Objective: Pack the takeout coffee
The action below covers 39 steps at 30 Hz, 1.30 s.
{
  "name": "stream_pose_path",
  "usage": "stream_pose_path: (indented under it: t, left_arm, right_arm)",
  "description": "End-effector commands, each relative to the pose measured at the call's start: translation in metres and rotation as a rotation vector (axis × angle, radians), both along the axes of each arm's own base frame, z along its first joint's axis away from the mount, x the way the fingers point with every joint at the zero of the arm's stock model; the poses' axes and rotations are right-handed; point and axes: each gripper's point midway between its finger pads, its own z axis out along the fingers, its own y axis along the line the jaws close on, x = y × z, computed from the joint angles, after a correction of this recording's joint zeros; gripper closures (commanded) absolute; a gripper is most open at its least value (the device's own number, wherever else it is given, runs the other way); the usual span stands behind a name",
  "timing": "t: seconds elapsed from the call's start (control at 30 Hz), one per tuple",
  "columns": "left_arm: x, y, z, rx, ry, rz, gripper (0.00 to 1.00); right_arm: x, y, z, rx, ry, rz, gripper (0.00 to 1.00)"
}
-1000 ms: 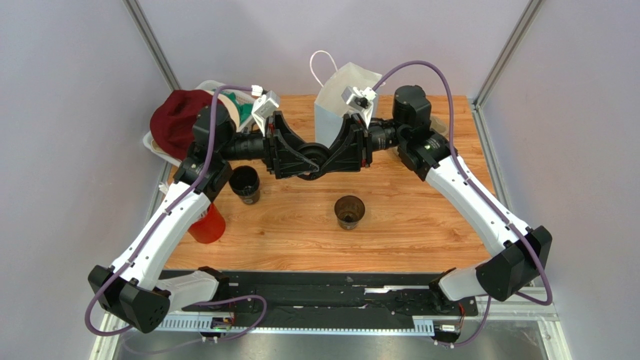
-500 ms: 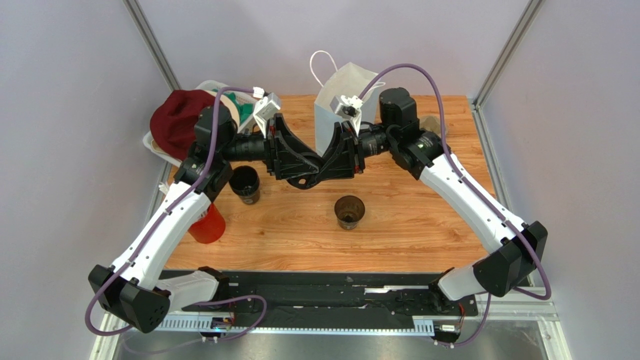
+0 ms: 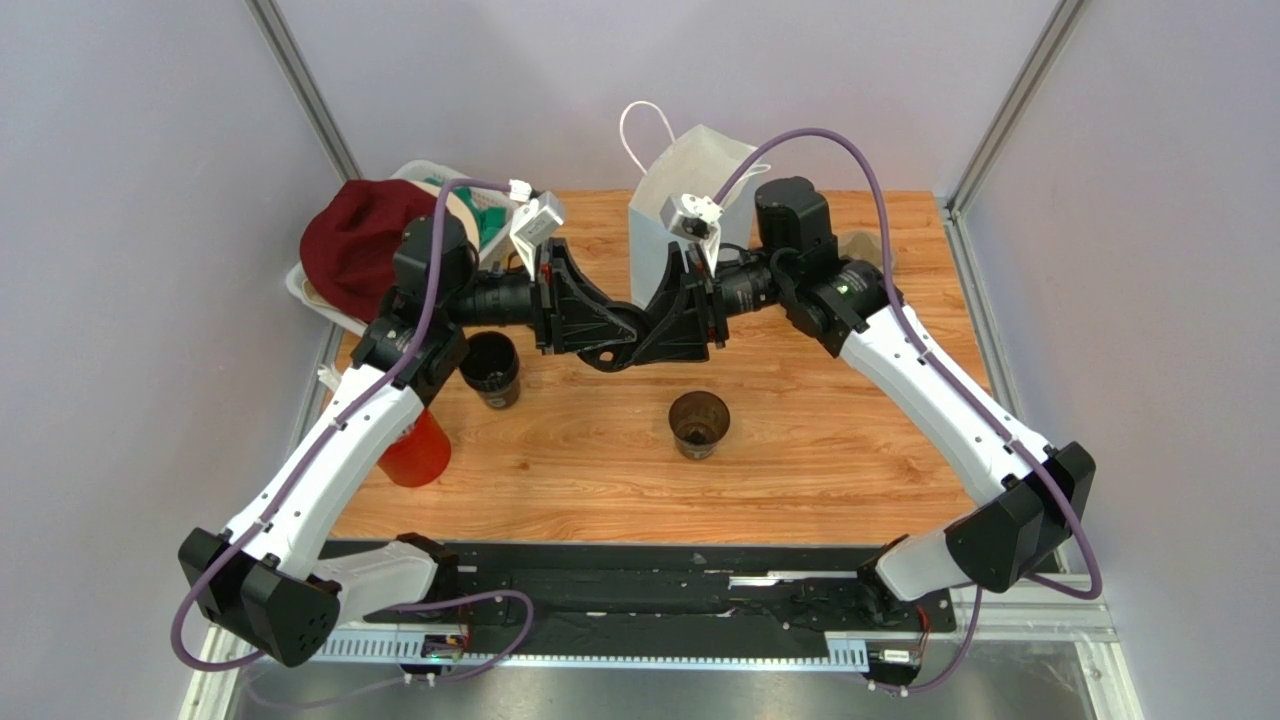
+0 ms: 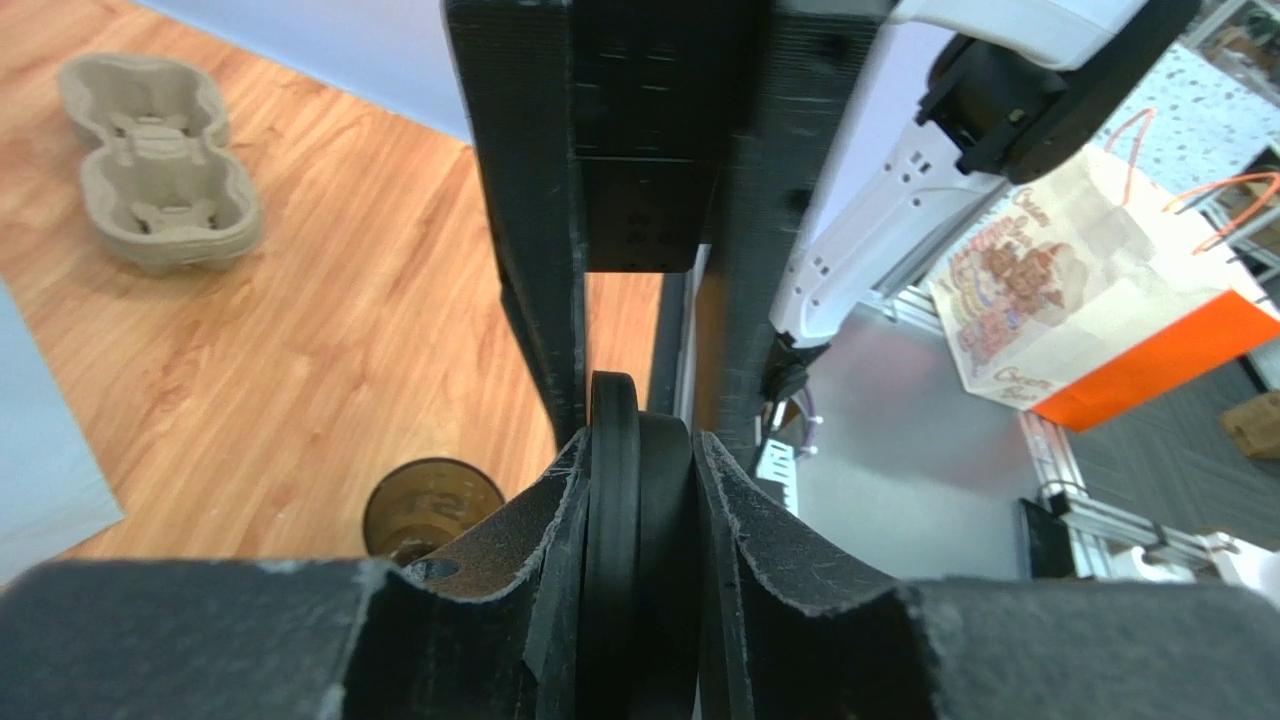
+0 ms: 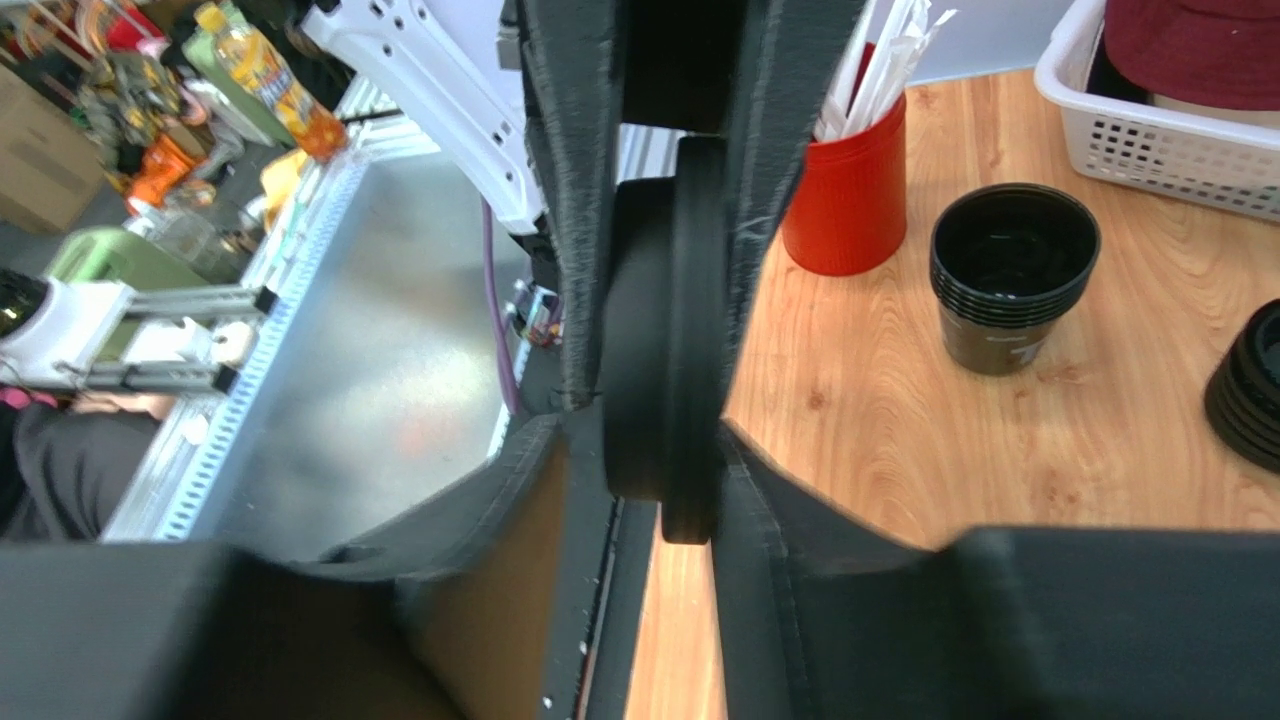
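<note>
Left gripper (image 3: 610, 354): you had its fingers pressed on both faces of a black lid (image 5: 661, 330), held on edge in mid-air.
Right gripper (image 5: 661, 438): its fingers flanked the same lid from the opposite side. They were opening to let go of it.
Why both met there: this looked like a hand-over, with the lid shared above the table so neither arm had to set it down.
Takeout coffee (image 3: 700, 423): it stood upright and uncovered on the wood, just in front of the joined grippers, apart from both.
Paper bag (image 3: 684, 195): it waited open at the far edge behind the right wrist, with the cup not yet in it.
Spare cups (image 3: 490, 368): the stack sat beside your left arm, untouched.
Likely step: capping the cup before bagging, in my judgement.
</note>
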Motion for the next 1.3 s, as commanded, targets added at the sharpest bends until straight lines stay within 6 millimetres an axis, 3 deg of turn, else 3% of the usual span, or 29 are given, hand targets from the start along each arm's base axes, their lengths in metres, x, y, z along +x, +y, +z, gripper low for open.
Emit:
stream_pose_path:
  t: [0.0, 0.13, 0.23, 0.37, 0.5, 0.63, 0.73, 0.87, 1.1, 1.27]
  left_arm:
    - [0.005, 0.003, 0.003, -0.006, -0.039, 0.051, 0.70]
    - [0.017, 0.007, -0.001, 0.000, -0.015, 0.126, 0.71]
    - [0.035, 0.013, -0.007, 0.008, 0.016, 0.226, 0.72]
    - [0.061, 0.027, -0.022, 0.032, 0.077, 0.378, 0.74]
    - [0.084, 0.041, -0.043, 0.056, 0.168, 0.504, 0.77]
    - [0.094, 0.045, -0.054, 0.029, 0.236, 0.537, 0.76]
    - [0.097, 0.047, -0.062, 0.020, 0.269, 0.545, 0.76]
    - [0.098, 0.049, -0.066, 0.003, 0.307, 0.544, 0.75]
    - [0.098, 0.046, -0.073, -0.022, 0.367, 0.520, 0.75]
    - [0.098, 0.045, -0.076, -0.020, 0.383, 0.513, 0.75]
  right_arm:
    - [-0.002, -0.003, 0.016, 0.013, -0.120, -0.012, 0.53]
    - [0.005, -0.013, 0.016, -0.019, -0.208, -0.080, 0.40]
    - [0.024, -0.028, 0.014, -0.079, -0.297, -0.220, 0.30]
    - [0.044, -0.050, 0.007, -0.170, -0.499, -0.351, 0.27]
    - [0.035, -0.058, 0.002, -0.212, -0.597, -0.337, 0.26]
    - [0.016, -0.035, -0.015, -0.263, -0.646, -0.244, 0.27]
    - [0.011, -0.014, -0.039, -0.345, -0.710, -0.193, 0.29]
    - [0.013, 0.011, -0.052, -0.393, -0.748, -0.172, 0.33]
    - [0.023, 0.039, -0.060, -0.438, -0.772, -0.186, 0.35]
    - [0.025, 0.046, -0.060, -0.445, -0.780, -0.201, 0.35]
